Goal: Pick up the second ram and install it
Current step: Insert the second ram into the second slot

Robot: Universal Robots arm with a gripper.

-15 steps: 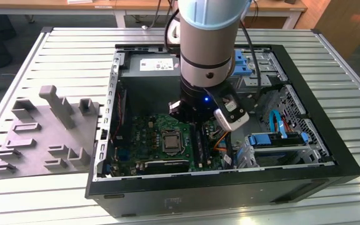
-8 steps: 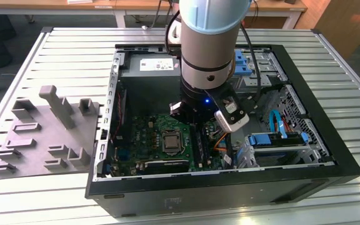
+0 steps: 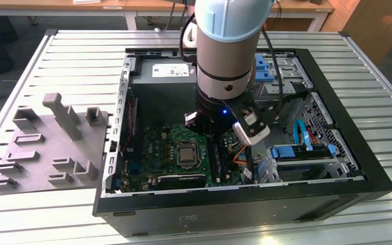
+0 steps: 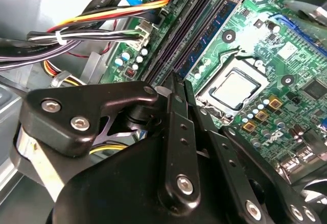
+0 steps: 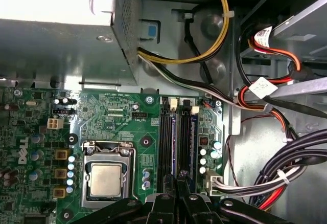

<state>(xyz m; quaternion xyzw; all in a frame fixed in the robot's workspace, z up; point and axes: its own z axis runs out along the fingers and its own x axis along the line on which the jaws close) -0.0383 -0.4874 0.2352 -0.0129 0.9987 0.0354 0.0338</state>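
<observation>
Exterior view: computer case (image 3: 250, 217) on slatted table (image 3: 67, 56); first wrist view: pincer (image 5: 180, 177) pinched together.

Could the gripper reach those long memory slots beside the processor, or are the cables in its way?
Probably yes. In the first wrist view the gripper hangs right above the slots with nothing between them; the cables lie off to one side.

Processor (image 5: 106, 179) beside memory slots (image 5: 166, 137)
</observation>
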